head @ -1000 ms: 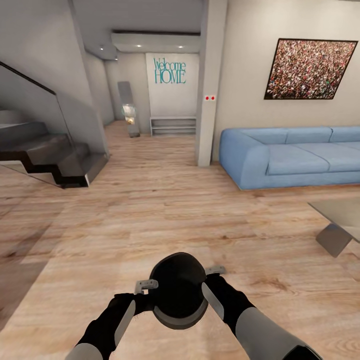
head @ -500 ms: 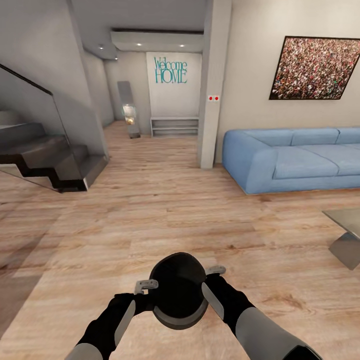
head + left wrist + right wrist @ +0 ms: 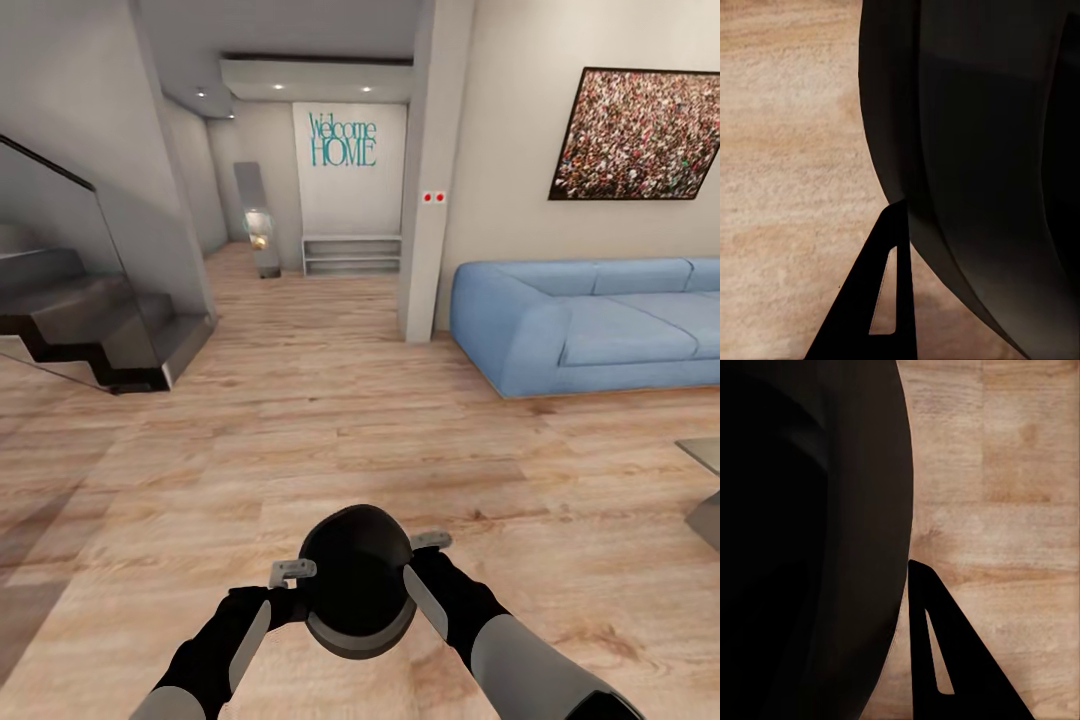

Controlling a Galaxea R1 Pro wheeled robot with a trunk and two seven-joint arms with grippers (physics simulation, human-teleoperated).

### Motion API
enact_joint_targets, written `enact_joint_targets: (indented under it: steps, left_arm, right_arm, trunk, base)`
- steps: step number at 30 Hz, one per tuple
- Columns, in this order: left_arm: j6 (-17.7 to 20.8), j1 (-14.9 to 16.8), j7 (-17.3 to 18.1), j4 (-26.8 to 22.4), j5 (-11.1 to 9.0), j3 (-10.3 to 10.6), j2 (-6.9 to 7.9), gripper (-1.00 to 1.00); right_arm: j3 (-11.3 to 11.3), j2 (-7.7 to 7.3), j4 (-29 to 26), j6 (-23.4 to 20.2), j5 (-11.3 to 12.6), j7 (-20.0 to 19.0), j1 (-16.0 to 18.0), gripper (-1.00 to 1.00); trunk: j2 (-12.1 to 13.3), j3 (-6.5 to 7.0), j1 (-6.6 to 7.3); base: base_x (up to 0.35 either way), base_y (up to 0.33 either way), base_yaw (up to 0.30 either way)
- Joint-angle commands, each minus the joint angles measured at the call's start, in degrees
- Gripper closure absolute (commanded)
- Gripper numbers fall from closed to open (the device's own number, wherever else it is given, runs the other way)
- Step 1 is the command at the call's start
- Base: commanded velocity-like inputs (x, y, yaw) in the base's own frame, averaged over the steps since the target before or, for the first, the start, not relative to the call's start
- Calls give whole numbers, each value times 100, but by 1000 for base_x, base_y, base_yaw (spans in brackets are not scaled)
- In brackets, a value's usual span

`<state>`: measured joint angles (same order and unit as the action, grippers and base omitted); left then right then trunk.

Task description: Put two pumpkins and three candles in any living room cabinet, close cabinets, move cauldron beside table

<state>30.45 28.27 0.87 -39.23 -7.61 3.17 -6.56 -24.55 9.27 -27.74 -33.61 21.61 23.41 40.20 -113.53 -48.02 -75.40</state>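
- The cauldron [image 3: 357, 590] hangs just in front of me above the wood floor [image 3: 300, 440], pinched by its rim between my two claws.
- My left gripper [image 3: 290, 585] is clamped on its left rim, my right gripper [image 3: 425, 560] on its right.
- The table [image 3: 705, 480] shows just a corner, well apart at the right edge, near the blue sofa [image 3: 590, 325].
- I judge the cauldron's placing is underway but unfinished; pumpkins, candles and cabinets I cannot judge from here.

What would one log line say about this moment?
phase: carrying | held: cauldron between left gripper and right gripper | over: wooden floor | table: far right
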Motion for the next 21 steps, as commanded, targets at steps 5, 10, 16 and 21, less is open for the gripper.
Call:
enact_joint_targets:
  steps: [5, 10, 16, 21]
  left_arm:
    - [31, 3, 10, -5, -222, 17, -4, 100]
    - [31, 3, 10, -5, -221, 15, -3, 100]
    - [31, 3, 11, -5, -215, 17, -3, 100]
    - [31, 3, 10, -5, -214, 17, -3, 100]
  right_arm:
    - [-41, 40, -197, 47, 197, -91, 5, 100]
    - [-42, 40, -197, 47, 198, -91, 5, 100]
    - [-41, 40, -197, 47, 196, -91, 5, 100]
    - [-47, 41, -197, 47, 195, -91, 5, 100]
  trunk:
    - [-3, -5, -2]
    - [-3, -5, -2]
    - [-3, -5, -2]
    - [-3, -5, -2]
  base:
    - [253, 37, -78]
    - [126, 3, -240]
    - [13, 0, -257]
    - [1, 0, -258]
